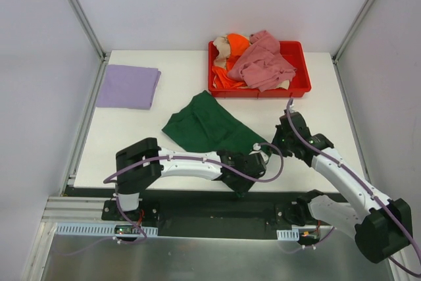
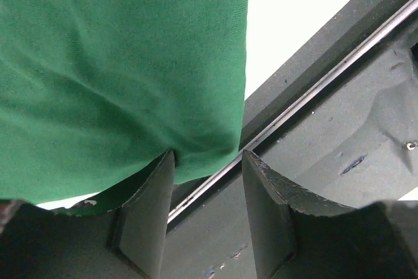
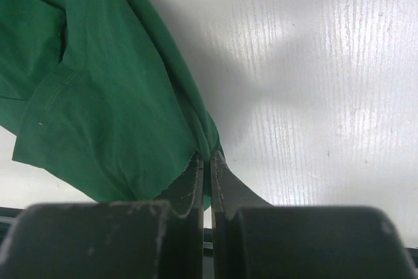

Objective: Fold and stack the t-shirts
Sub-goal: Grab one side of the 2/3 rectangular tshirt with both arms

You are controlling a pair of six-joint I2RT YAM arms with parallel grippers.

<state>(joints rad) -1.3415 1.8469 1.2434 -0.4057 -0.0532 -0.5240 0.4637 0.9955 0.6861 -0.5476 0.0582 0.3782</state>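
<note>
A dark green t-shirt (image 1: 207,123) lies rumpled and partly doubled over in the middle of a white worktop (image 1: 131,139), with its near corner reaching toward the front edge. The right claw (image 3: 206,157) is pressed together, pinching a gathered fold at the green shirt's edge. The left claw (image 2: 209,161) is partly open over the worktop's front edge. The shirt's hem hangs at its fingertips and touches one finger, but is not gripped.

A lavender t-shirt (image 1: 128,87) lies folded flat at the far left. A red tray (image 1: 212,78) at the back holds a pink t-shirt (image 1: 263,64), an orange t-shirt (image 1: 235,44) and a beige t-shirt (image 1: 222,49) in a heap.

The green cloth looks light, limp and thin, so it will likely sag and crease wherever it is unsupported. Hem corners or shoulder seams seem the best holds, one per claw, kept taut.
</note>
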